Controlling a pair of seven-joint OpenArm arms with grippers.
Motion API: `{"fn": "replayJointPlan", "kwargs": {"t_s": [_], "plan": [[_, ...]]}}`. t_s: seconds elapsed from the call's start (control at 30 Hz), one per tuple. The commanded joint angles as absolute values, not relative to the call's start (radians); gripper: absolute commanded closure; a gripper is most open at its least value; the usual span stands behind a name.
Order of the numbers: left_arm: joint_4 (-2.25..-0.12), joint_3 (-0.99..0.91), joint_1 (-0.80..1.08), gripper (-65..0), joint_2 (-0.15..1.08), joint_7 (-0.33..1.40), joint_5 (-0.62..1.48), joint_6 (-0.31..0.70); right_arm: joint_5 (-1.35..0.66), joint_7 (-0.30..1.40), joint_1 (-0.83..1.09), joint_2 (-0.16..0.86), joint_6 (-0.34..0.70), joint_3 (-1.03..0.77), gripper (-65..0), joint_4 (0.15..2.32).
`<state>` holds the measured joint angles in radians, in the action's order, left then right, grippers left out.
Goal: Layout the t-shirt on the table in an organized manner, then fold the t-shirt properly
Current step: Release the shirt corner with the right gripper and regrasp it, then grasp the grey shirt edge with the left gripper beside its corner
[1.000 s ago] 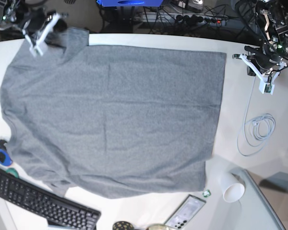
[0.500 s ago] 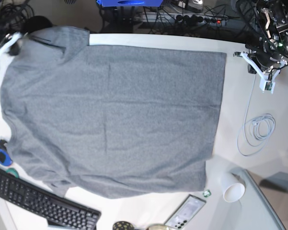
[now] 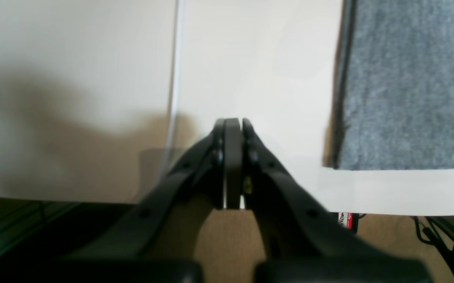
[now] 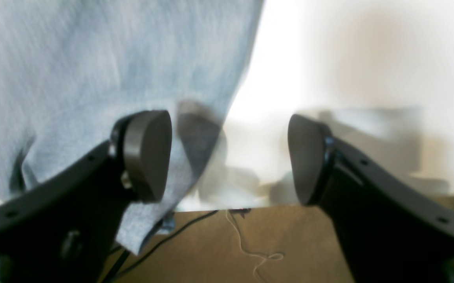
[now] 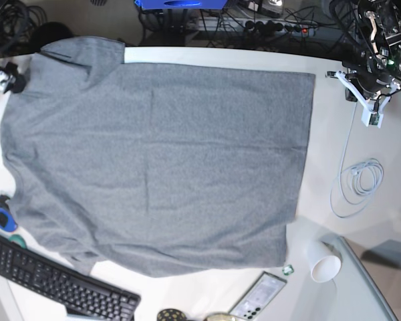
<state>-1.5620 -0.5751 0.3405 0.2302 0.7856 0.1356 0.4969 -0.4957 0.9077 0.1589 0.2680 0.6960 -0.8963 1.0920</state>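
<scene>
One plain heather-grey cotton t-shirt (image 5: 154,160) is spread flat on the large white smooth table (image 5: 321,180). The left gripper (image 3: 233,129) is clenched empty beside the hem; the right gripper (image 4: 229,157) is held released at the shirt's edge.

table (image 5: 187,294): white | on it: t-shirt (image 5: 160,160) spread flat, keyboard (image 5: 53,284), cable (image 5: 357,184), cup (image 5: 323,262), phone (image 5: 257,297)
</scene>
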Motion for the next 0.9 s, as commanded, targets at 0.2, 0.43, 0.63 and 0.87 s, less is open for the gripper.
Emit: {"fn": "replayJointPlan", "kwargs": {"t_s": [0.2, 0.43, 0.63, 0.87], "plan": [[-1.577, -0.582, 0.343, 0.0, 0.245, 0.773, 0.142, 0.49, -0.496, 0.915, 0.127, 0.272, 0.698, -0.954, -43.8, 1.009], [-1.577, -0.582, 0.338, 0.0, 0.245, 0.773, 0.142, 0.49, -0.496, 0.967, 0.166, 0.236, 0.698, -0.955, -43.8, 1.01], [-1.577, -0.582, 0.335, 0.0, 0.243, 0.773, 0.142, 0.49, -0.495, 1.003, 0.197, 0.193, 0.698, -0.954, -43.8, 1.01], [-1.577, -0.582, 0.335, 0.0, 0.24, 0.773, 0.142, 0.49, -0.495, 0.995, 0.219, 0.174, 0.698, -0.877, -43.7, 1.01]]}}
